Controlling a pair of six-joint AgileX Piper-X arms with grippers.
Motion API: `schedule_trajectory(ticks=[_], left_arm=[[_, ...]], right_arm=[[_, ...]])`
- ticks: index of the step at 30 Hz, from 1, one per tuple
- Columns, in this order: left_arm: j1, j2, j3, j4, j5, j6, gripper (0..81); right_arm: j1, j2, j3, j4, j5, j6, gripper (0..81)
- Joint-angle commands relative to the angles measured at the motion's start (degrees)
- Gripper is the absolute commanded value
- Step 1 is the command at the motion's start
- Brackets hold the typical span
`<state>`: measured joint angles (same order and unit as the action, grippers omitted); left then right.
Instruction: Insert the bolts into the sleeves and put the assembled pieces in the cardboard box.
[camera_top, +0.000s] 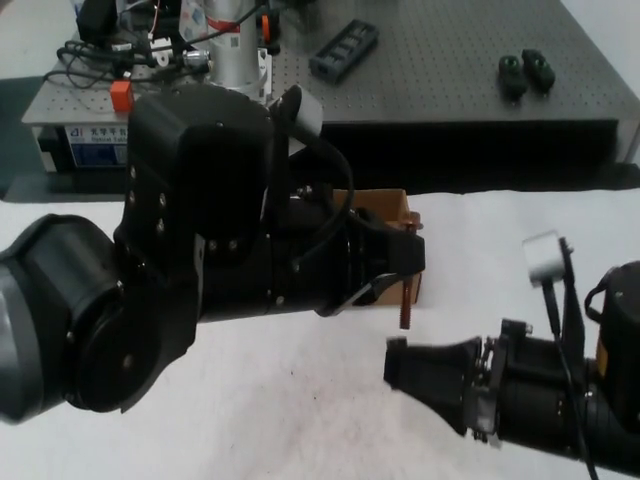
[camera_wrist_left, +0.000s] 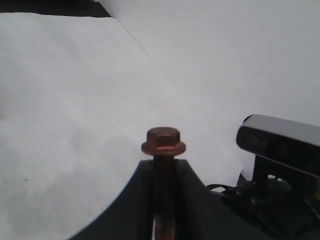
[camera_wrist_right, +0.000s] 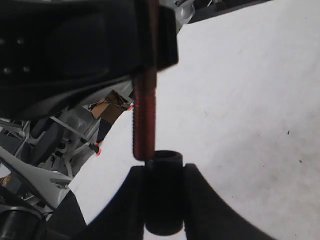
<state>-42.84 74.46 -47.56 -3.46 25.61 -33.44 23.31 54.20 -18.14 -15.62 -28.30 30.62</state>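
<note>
My left gripper (camera_top: 405, 255) is shut on a copper-coloured bolt (camera_top: 405, 300), whose threaded shank hangs down below the fingers. In the left wrist view the bolt's flanged hex head (camera_wrist_left: 163, 142) stands up between the two black fingers (camera_wrist_left: 136, 200). My right gripper (camera_top: 400, 368) sits just below, shut on a black sleeve (camera_wrist_right: 163, 192). In the right wrist view the bolt's tip (camera_wrist_right: 144, 120) hangs at the sleeve's open rim, slightly off to one side. The cardboard box (camera_top: 390, 208) stands behind the left arm, mostly hidden.
White cloth (camera_top: 300, 400) covers the bench. Behind it a perforated metal table (camera_top: 450, 60) carries a black tray (camera_top: 343, 48), two black knobs (camera_top: 525, 72) and cables. The right arm's wrist camera (camera_wrist_left: 280, 142) shows close by in the left wrist view.
</note>
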Motion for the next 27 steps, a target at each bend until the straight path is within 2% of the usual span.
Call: schedule_trajectory(ticks=[1, 5, 27], left_arm=[[0.18, -0.85, -0.27, -1.35, -0.46, -0.87, 0.6], [0.18, -0.85, -0.27, -1.35, -1.44, -0.87, 0.6], [0.18, -0.85, -0.27, -1.35, 2.04, -0.21, 0.6]], right_arm=[[0.1, -1.14, -0.63, -1.52, 2.03, 0.26, 2.7], [0.1, -2.67, -0.63, -1.52, 4.41, 0.26, 2.7], [0.1, -2.0, -0.63, -3.21, 3.31, 0.26, 2.7]])
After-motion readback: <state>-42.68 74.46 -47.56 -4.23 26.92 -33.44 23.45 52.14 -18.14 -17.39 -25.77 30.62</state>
